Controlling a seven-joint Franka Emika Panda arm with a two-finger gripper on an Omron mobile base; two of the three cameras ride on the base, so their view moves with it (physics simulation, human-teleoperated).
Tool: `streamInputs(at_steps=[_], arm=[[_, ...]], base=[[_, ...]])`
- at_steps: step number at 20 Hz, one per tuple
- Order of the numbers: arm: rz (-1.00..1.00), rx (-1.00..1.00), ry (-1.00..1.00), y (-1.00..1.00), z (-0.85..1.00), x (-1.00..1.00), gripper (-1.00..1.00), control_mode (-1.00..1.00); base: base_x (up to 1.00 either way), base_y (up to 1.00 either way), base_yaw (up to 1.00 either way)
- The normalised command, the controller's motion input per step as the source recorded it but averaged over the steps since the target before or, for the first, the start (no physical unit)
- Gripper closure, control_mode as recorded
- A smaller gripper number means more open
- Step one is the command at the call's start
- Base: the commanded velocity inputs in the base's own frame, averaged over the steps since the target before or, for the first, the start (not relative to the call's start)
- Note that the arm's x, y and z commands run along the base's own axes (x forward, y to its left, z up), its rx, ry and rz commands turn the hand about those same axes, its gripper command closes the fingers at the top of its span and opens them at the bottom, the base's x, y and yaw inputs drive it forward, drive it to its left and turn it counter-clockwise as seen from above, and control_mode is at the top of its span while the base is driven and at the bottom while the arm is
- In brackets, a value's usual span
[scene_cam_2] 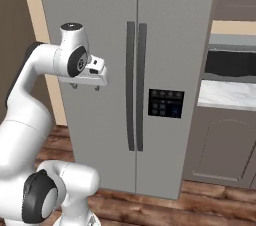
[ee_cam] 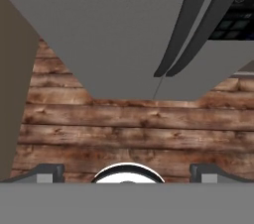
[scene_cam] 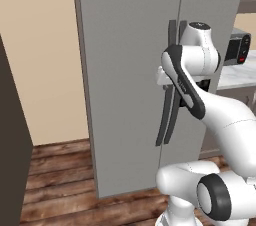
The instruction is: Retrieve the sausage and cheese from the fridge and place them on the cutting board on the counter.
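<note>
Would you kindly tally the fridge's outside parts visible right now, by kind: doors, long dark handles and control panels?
Fridge doors, both shut: 2
Long dark handles: 2
Dark control panel: 1
Total: 5

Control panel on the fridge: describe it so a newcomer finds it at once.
Start at the tall grey fridge with both doors shut. On the right door, just right of the two dark vertical handles, sits a small black panel. It is the only dark rectangle on the flat grey doors.
</note>
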Motion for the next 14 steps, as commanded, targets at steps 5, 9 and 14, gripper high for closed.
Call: streamInputs(at_steps=[5,9,14], arm=[[0.00,0.00,0.00,0.00,0.00,0.00,-1.00,-1.00],[0.00,0.00,0.00,0.00,0.00,0.00,-1.00,-1.00],[0.00,0.00,0.00,0.00,0.00,0.00,-1.00,-1.00]], base=[[0.00,0.00,0.00],[0.00,0.00,0.00],[0.00,0.00,0.00]])
